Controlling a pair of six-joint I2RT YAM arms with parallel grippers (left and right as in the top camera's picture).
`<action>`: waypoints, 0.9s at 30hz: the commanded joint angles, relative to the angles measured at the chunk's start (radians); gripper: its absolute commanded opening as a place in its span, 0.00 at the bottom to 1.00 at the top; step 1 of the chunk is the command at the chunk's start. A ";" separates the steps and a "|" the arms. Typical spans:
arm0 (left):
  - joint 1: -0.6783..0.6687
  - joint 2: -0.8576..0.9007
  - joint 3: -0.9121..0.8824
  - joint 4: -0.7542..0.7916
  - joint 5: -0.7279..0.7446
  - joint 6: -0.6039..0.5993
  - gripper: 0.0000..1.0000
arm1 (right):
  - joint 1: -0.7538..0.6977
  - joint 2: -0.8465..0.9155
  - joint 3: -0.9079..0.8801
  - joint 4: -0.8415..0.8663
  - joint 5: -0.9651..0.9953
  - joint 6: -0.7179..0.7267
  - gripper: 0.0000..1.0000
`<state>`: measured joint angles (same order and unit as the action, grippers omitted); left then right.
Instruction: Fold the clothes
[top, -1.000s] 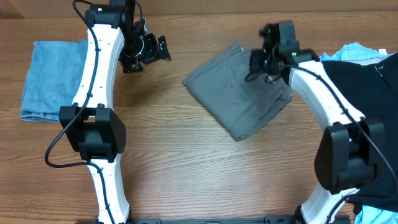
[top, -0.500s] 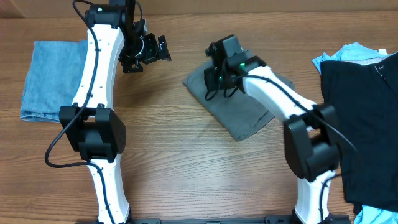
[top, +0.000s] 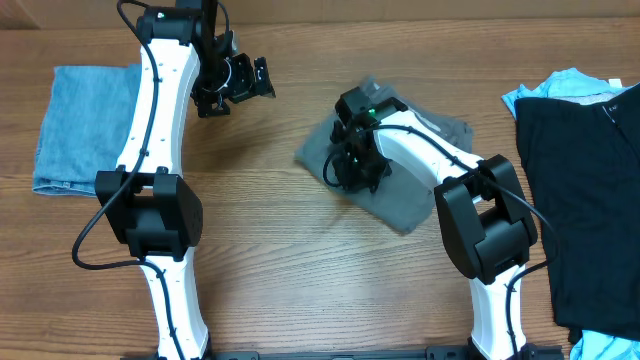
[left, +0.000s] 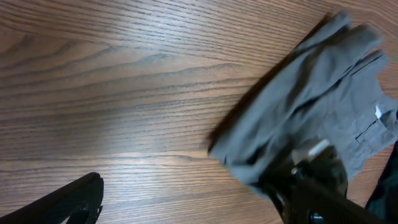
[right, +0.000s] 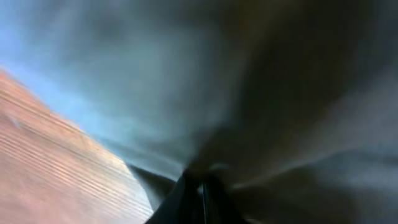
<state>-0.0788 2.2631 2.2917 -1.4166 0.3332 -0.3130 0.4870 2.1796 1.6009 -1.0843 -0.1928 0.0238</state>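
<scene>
Right pincer is down on the mid-grey wrinkled cotton shorts, jaws all but closed. The right wrist view, blurred as it is, shows grey cloth right up against the jaws, which press on the fabric without holding it. The shorts lie on the wood-grain counter under and around that pincer. Most of the cloth spreads to its right and toward the robot's base, and 1 corner pokes out on its left.

From the left wrist view the shorts look doubled over, with a thick rumpled edge and not a flat, tidy one. My read: 1 fold is roughly in and the packet needs squaring or another fold.

Left pincer hangs well off to the left of the grey pile. Its jaws are spread as wide as they go, with nothing between them, so it is playing no part right now.

Beyond the left arm lies a blue denim piece, folded flat. Far to the right of the working pincer, a black fabric garment lies spread out, with a light-blue fabric garment peeking from behind it, neither of them folded. So, at a guess, 1 garment is mid-fold, at least 2 more wait, and the bulk of the job is ahead.
</scene>
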 joint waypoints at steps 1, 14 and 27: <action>-0.006 -0.005 0.030 0.000 -0.004 -0.002 1.00 | 0.006 0.003 -0.026 -0.119 0.114 -0.040 0.11; -0.007 -0.004 0.030 0.000 -0.004 -0.002 1.00 | -0.031 -0.231 0.006 -0.202 0.254 0.034 0.08; -0.007 -0.005 0.030 0.000 -0.004 -0.002 1.00 | -0.048 -0.201 -0.041 0.240 0.299 0.564 0.07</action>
<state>-0.0788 2.2631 2.2917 -1.4166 0.3328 -0.3130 0.4519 1.9305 1.5749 -0.8486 -0.0429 0.3431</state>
